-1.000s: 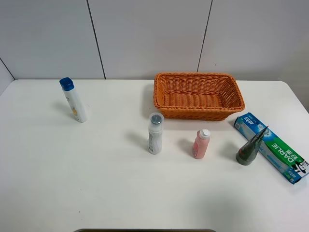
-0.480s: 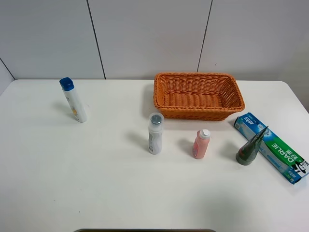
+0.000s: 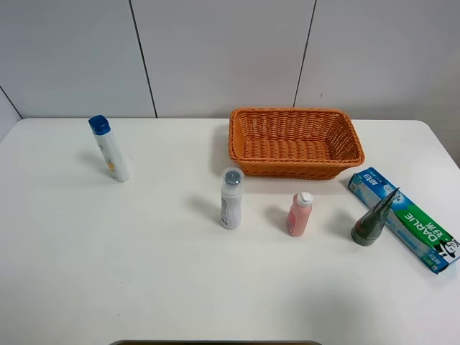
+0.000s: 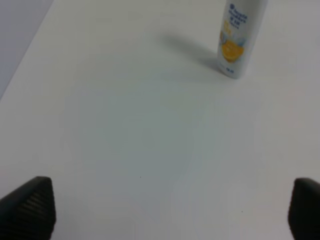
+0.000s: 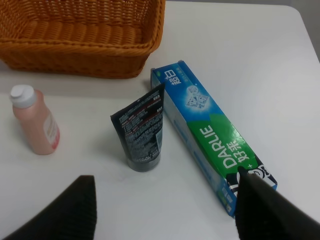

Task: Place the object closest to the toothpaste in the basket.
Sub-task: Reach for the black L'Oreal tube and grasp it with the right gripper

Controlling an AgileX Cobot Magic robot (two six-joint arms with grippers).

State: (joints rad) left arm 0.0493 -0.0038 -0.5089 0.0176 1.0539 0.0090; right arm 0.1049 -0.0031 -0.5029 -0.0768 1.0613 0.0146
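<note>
Both our grippers are empty, the left gripper spread wide and the right gripper part open. The dark grey plastic squeeze tube stands near the bench's right edge, just beside the green-and-blue toothpaste carton (the orange wicker basket lies behind). Its long axis is near upright, cap down, crimped end leaning toward the carton. We judge a closing finger could snag the carton or topple the tube.

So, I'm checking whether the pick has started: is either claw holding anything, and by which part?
Nothing is held. The left claw and right claw are open and empty; the dark tube stands untouched.
</note>
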